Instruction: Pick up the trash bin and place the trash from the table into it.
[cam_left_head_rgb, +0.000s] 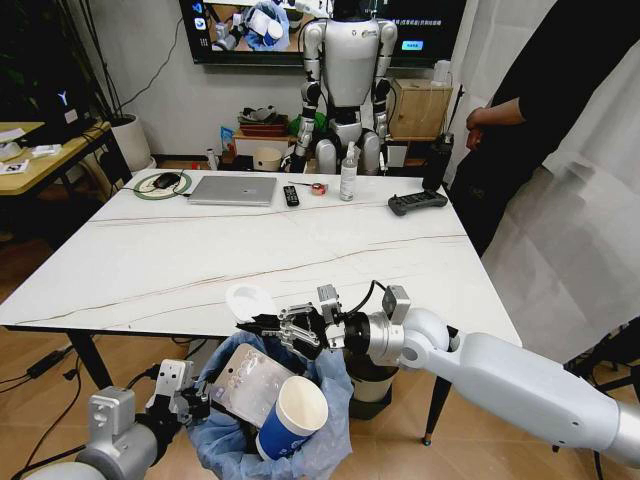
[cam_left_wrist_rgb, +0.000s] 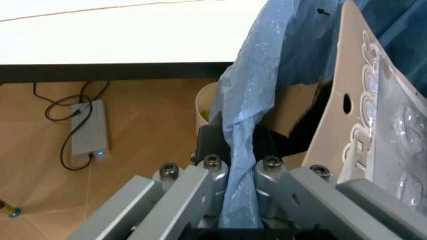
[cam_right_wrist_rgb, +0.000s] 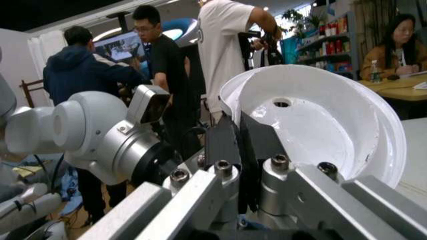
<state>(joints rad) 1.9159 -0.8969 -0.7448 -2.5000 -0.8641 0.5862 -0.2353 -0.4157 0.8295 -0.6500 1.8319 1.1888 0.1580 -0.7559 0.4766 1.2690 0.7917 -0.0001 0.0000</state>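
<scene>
The trash bin (cam_left_head_rgb: 300, 455), lined with a light-blue bag, hangs below the table's (cam_left_head_rgb: 150, 260) near edge. My left gripper (cam_left_head_rgb: 197, 398) is shut on the bag at the bin's rim (cam_left_wrist_rgb: 240, 150). In the bin stand a blue-white paper cup (cam_left_head_rgb: 293, 415) and a clear packet on a cardboard back (cam_left_head_rgb: 245, 380) (cam_left_wrist_rgb: 380, 125). My right gripper (cam_left_head_rgb: 258, 323) reaches in from the right, just above the bin's far rim, and is shut on a white round cup lid (cam_left_head_rgb: 250, 300) (cam_right_wrist_rgb: 320, 120). The lid sits level with the table edge.
At the table's far side lie a laptop (cam_left_head_rgb: 232, 190), a remote (cam_left_head_rgb: 291, 195), a bottle (cam_left_head_rgb: 348, 172) and a black controller (cam_left_head_rgb: 417, 202). A person (cam_left_head_rgb: 520, 110) stands at the right. A white bin with a black rim (cam_left_head_rgb: 372, 385) stands under the table. A power brick (cam_left_wrist_rgb: 89, 132) lies on the floor.
</scene>
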